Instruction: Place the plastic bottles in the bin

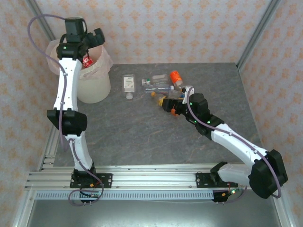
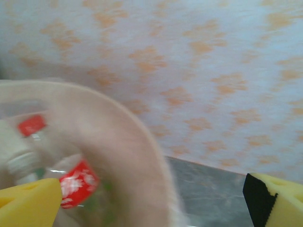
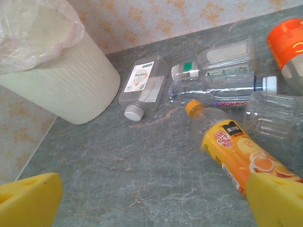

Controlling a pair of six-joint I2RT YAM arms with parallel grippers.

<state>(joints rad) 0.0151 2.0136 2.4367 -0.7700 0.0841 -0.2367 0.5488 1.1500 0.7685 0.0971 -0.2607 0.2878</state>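
Patterned walls (image 1: 189,28) close in the grey table (image 1: 142,137); the bin (image 1: 94,87) stands at its far left corner, lined with a pinkish bag; a red-labelled bottle (image 2: 78,184) lies inside it, among shapes too blurred to name. Loose on the table to the right lie a white-labelled bottle (image 3: 142,85), a green-labelled bottle (image 3: 213,61), a long clear bottle (image 3: 218,90), a crumpled clear bottle (image 3: 274,116) and an orange-labelled bottle (image 3: 289,45), crowded close together. My left arm rises nearly upright; my left claw (image 2: 151,205) hangs over the bin's mouth, pads spread wide and empty. My right arm reaches low across the table; my right claw (image 3: 151,203) is spread too, empty; the yellow bottle (image 3: 236,146) lies just before it, base running under the right-hand pad (image 3: 277,201), cap pointing away, the crumpled bottle just beside it.
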